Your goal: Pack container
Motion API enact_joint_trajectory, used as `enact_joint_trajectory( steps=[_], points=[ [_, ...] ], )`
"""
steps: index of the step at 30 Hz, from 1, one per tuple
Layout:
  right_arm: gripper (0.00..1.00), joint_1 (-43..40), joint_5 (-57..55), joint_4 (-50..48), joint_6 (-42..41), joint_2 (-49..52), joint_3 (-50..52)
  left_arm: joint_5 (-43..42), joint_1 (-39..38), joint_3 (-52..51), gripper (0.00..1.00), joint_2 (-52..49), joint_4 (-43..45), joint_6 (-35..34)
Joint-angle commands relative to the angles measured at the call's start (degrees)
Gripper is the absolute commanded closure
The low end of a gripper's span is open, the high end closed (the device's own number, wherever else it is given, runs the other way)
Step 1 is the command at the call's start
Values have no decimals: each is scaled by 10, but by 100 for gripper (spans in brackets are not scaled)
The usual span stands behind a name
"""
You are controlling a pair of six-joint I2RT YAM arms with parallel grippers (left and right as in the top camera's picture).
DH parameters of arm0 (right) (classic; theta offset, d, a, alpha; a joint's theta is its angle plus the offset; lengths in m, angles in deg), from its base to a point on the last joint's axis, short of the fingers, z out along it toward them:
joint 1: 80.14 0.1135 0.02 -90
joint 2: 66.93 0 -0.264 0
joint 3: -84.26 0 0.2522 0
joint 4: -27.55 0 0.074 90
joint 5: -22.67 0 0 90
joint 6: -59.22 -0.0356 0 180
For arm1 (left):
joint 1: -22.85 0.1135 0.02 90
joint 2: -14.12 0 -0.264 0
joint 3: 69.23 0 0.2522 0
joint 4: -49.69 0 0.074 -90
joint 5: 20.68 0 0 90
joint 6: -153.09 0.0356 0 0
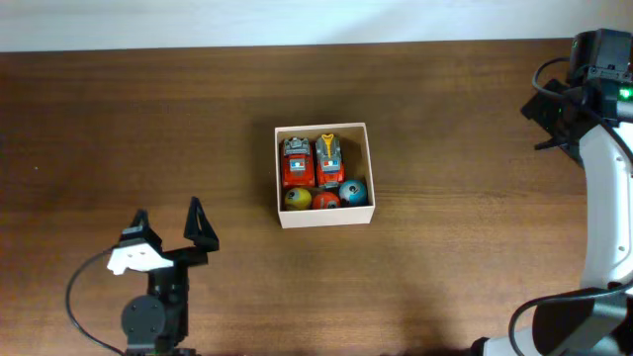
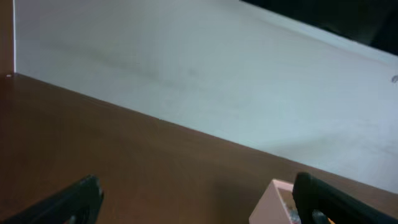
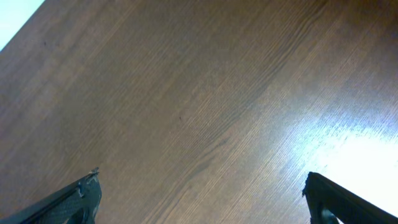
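While both arms sit clear of the work, the left gripper shows its jaws spread wide and empty, at about 8 o'clock from the container. The right gripper, at about 2 o'clock near the far edge of the wooden table, likewise has its jaws apart and holds nothing. The container rests mid-table, open top up, well apart from both. Inside, two red toy trucks lie abreast toward 12 o'clock. Three small balls line the 6 o'clock wall.
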Motion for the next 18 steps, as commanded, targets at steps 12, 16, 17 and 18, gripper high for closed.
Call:
enact_joint_trajectory(
  steps=[12,16,17,18],
  points=[
    [1,-2,-1,0,-4,-10,-10,-51,3,-46,1,108,-120,113],
    [1,-2,-1,0,-4,-10,-10,-51,3,-46,1,141,-190,139],
    [1,-2,-1,0,-4,-10,-10,-52,3,-46,1,148,-202,148],
    [1,-2,-1,0,-4,-10,-10,-60,3,-46,1,153,-200,168]
  ],
)
